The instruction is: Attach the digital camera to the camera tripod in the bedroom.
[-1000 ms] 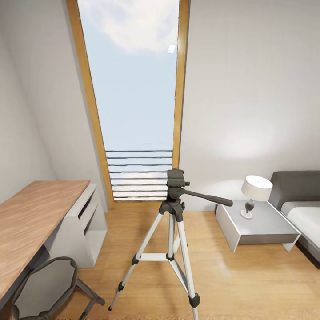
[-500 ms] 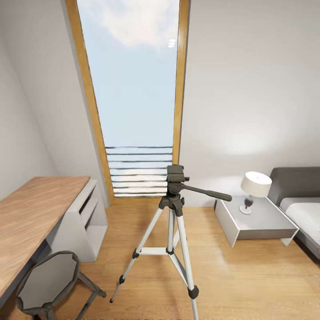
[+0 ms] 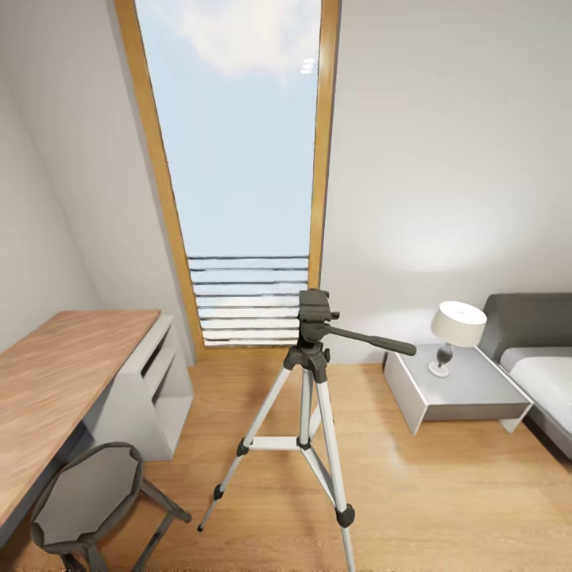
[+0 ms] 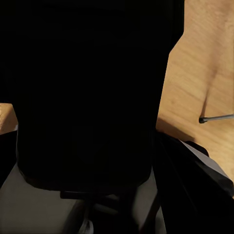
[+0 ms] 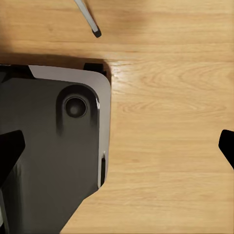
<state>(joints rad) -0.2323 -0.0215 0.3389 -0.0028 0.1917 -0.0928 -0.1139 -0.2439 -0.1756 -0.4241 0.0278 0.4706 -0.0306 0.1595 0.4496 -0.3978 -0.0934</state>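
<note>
The camera tripod [image 3: 307, 397] stands on the wood floor of the bedroom, in front of the tall wood-framed window [image 3: 238, 159]. Its black head [image 3: 314, 314] is bare on top, and the pan handle [image 3: 373, 342] points right. A black boxy mass, the digital camera [image 4: 87, 97], hangs close in the left wrist view above the robot's base, held in my left gripper; the black fingers show at its left and right sides. My right gripper [image 5: 118, 148] is wide open over the floor with nothing in it. One tripod foot [image 5: 97, 33] shows beyond it.
A wooden desk [image 3: 56, 381] runs along the left wall with a grey round-seat stool [image 3: 87, 496] in front. At the right are a grey nightstand [image 3: 469, 393] with a lamp [image 3: 457, 332] and the bed [image 3: 544, 361]. My own base [image 5: 48, 146] shows below the right gripper.
The whole head view has shifted a little, so the camera moved: more of the stool shows and the tripod sits slightly higher in the picture. Nothing in the room has moved.
</note>
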